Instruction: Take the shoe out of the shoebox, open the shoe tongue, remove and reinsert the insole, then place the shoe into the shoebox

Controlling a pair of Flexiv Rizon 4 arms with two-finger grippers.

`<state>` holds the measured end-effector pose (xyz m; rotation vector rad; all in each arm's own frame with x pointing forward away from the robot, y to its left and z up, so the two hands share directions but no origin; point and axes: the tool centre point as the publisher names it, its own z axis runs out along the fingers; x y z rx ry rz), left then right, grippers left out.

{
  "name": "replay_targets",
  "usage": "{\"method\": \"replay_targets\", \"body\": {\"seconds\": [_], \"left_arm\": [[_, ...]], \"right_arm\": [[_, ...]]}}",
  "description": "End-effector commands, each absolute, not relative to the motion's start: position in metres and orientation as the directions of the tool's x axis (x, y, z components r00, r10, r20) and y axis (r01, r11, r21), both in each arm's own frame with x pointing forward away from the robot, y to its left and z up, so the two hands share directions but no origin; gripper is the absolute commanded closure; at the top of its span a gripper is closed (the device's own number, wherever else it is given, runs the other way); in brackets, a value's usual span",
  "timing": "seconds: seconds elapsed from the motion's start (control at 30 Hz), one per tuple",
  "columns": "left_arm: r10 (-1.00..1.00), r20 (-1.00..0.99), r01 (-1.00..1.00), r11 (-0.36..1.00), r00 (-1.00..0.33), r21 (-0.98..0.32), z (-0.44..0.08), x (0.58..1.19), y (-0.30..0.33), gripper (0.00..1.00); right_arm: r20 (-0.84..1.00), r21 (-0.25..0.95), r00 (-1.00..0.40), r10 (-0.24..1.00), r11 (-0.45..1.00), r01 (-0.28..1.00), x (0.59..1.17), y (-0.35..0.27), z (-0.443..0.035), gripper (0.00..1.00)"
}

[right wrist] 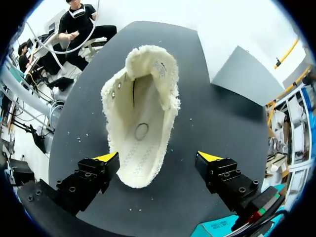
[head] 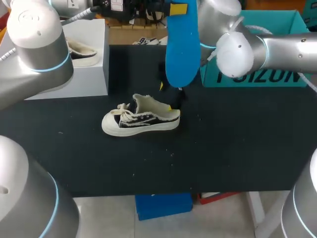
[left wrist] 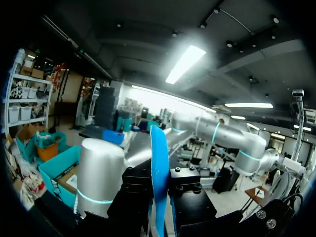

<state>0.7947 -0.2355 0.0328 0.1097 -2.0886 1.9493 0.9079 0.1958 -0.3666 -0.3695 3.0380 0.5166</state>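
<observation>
A cream and black sneaker (head: 141, 119) stands on the black table (head: 233, 148), toe to the left, its tongue raised. My left gripper (head: 178, 9) is high over the table's far side, shut on a blue insole (head: 181, 47) that hangs down from it. In the left wrist view the insole (left wrist: 158, 163) stands edge-on between the gripper's (left wrist: 159, 197) black fingers. My right gripper (head: 166, 96) is low at the shoe's heel. It (right wrist: 158, 157) is open, one yellow tip on each side of the heel, looking into the shoe (right wrist: 140, 123). The teal shoebox (head: 277, 54) is at the back right.
A grey-white box (head: 86, 74) holding another pale shoe (head: 81, 52) stands at the back left. My right arm (head: 247, 47) crosses in front of the teal box. Bare black table lies in front of the sneaker and to its right.
</observation>
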Motion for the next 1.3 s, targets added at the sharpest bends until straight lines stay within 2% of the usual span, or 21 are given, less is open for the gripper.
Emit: {"method": "replay_targets", "body": {"seconds": [0.03, 0.2, 0.47, 1.3], "left_arm": [[0.132, 0.255, -0.245, 0.087, -0.958, -0.966, 0.033, 0.794, -0.237, 1.00], [0.132, 0.255, -0.245, 0.087, -0.958, -0.966, 0.033, 0.794, -0.237, 1.00], [0.132, 0.255, -0.245, 0.087, -0.958, -0.966, 0.033, 0.794, -0.237, 1.00], [0.132, 0.255, -0.245, 0.087, -0.958, -0.966, 0.033, 0.794, -0.237, 1.00]], "right_arm": [[-0.069, 0.009, -0.966, -0.249, 0.968, -0.250, 0.913, 0.214, -0.367, 0.00], [-0.073, -0.075, -0.956, -0.283, 0.958, -0.278, 0.913, 0.227, -0.365, 0.00], [-0.054, -0.107, -0.953, -0.298, 0.951, -0.291, 0.910, 0.244, -0.366, 0.00], [-0.015, -0.025, -0.951, -0.310, 0.950, -0.310, 0.917, 0.271, -0.399, 0.00]]}}
